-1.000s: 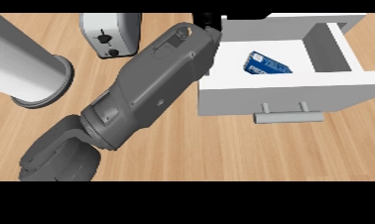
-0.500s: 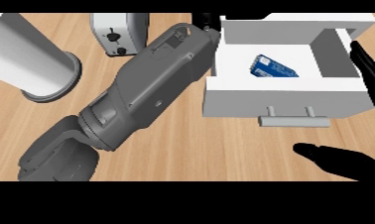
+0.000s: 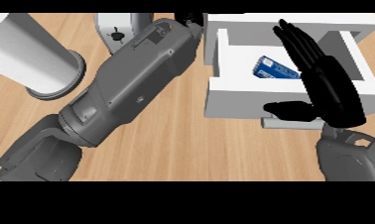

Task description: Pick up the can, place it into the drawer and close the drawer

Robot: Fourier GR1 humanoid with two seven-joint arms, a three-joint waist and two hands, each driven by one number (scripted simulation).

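A blue can [image 3: 273, 67] lies on its side inside the open white drawer [image 3: 236, 100] at the upper right. My right hand [image 3: 330, 89] is open above the drawer's front right part. Its straight fingers [image 3: 299, 39] point away from me across the drawer and cover the can's right end. Its thumb [image 3: 291, 110] lies over the drawer front just above the grey handle [image 3: 284, 124]. My left forearm [image 3: 135, 84] runs diagonally from the lower left to the drawer's back left corner. Only a dark bit of my left hand [image 3: 192, 20] shows there.
A large grey cylinder [image 3: 33, 62] stands on the wooden counter [image 3: 190, 148] at the left. A grey and white appliance [image 3: 121, 28] stands at the back, partly behind my left forearm.
My right hand has come up from the lower right and now reaches over the drawer's front, fingers extended. The left arm has moved a little to the left; the can has stayed where it was.
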